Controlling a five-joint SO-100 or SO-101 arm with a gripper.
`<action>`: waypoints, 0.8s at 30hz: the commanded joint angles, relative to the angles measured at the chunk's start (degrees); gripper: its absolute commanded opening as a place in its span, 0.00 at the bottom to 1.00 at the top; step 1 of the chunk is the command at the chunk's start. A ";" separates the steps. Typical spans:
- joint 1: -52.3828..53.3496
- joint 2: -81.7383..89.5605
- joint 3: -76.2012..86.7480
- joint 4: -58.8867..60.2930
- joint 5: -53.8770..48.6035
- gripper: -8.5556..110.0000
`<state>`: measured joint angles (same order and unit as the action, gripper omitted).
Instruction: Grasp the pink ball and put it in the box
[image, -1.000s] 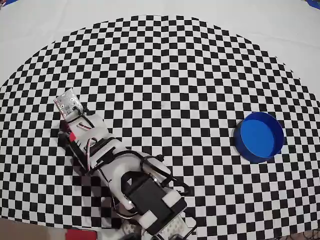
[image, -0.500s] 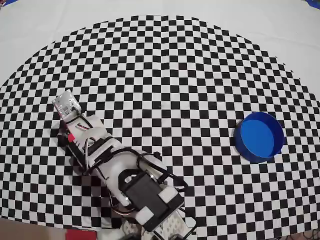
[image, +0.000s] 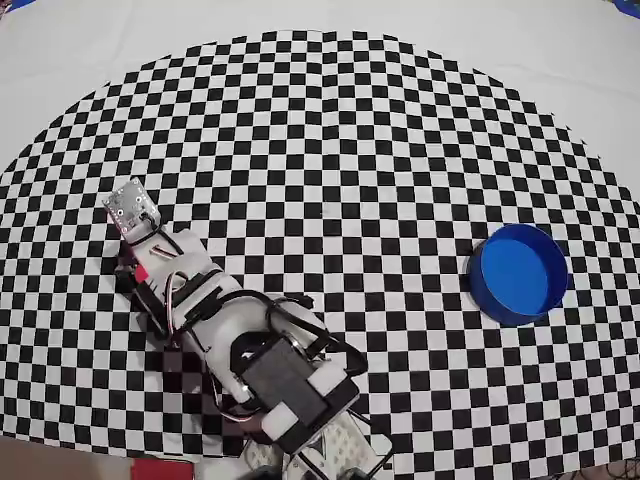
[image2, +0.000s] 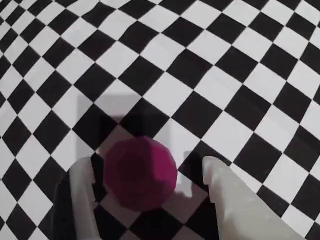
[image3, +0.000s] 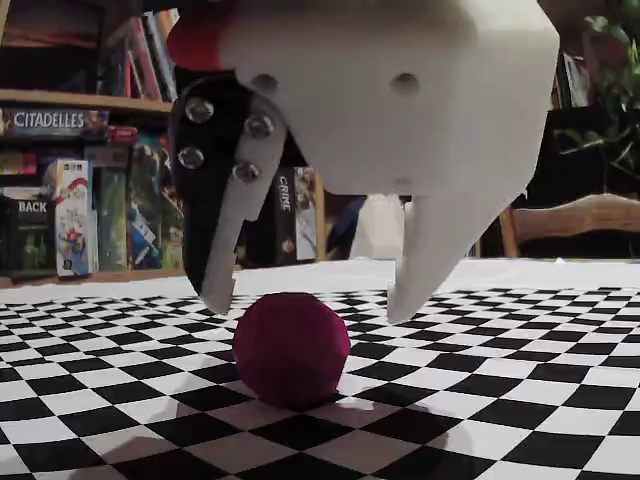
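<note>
Pink ball: one, resting on the checkered counter, sitting between and just below the wide-spread gripper tips, untouched. One blue box well apart.

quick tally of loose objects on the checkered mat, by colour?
Pink: 1, the pink ball, on the mat beneath the open hand
Blue: 1, the box, a round tub at the right of the overhead view
Total: 2
</note>
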<state>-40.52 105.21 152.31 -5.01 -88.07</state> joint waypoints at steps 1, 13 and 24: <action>-0.09 -0.44 -2.46 -0.79 -0.44 0.28; -0.09 -2.64 -3.69 -1.23 -0.44 0.28; 0.00 -3.96 -4.48 -1.49 -0.44 0.28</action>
<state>-40.52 101.25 149.94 -5.45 -88.07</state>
